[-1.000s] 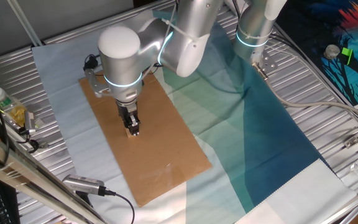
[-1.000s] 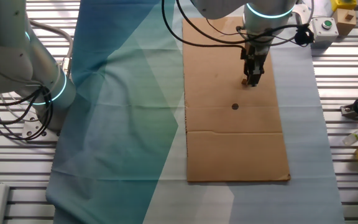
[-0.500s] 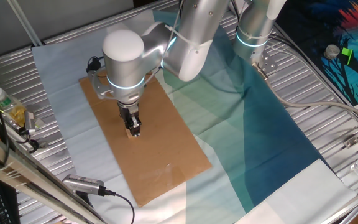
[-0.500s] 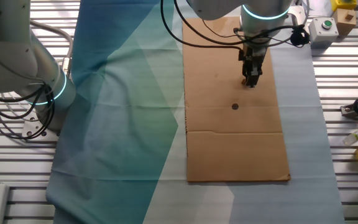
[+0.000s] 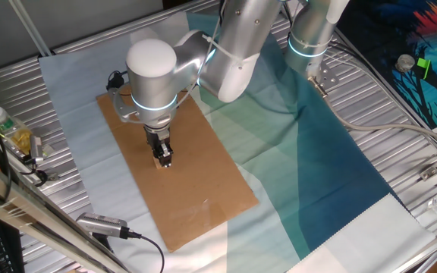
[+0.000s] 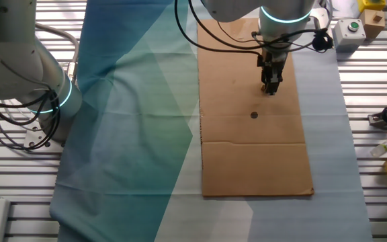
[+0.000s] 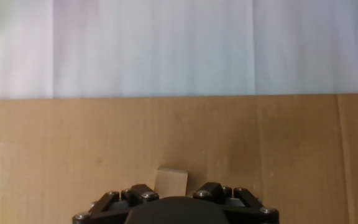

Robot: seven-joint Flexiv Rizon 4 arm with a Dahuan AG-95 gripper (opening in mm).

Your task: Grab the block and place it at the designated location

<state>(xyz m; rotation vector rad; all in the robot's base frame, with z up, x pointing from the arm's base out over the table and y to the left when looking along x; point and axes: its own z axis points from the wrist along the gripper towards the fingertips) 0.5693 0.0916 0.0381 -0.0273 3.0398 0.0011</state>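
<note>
The arm reaches down over the brown cardboard sheet point(image 5: 177, 171), which lies on a pale cloth point(image 5: 67, 98) spread across the slatted metal desk point(image 5: 6, 72). The tool point(image 5: 162, 158) points straight down at the upper part of the sheet, its black fingers drawn narrow around the block point(image 7: 170, 182). In the hand view the pale wooden cube sits right between the two finger bases, its top face and front edge showing above the dark housing, with cardboard behind it and the light cloth beyond the sheet's far edge. In one fixed view a small tan patch shows at the fingertips, so the tool is closed on the block; whether the cube touches the cardboard or hangs just above it cannot be told from these views.

In the other fixed view the tool point(image 6: 270, 86) stands near the sheet's top end, and the designated location point(image 6: 254, 115), a small black dot, lies on the cardboard nearer the middle, apart from the fingertips and a little to the side of them. A fold line crosses the sheet below the dot.

A blue-green cloth point(image 6: 133, 114) covers the desk beside the cardboard. A second robot arm point(image 6: 19, 67) stands at the far edge of that cloth, away from the work.
</note>
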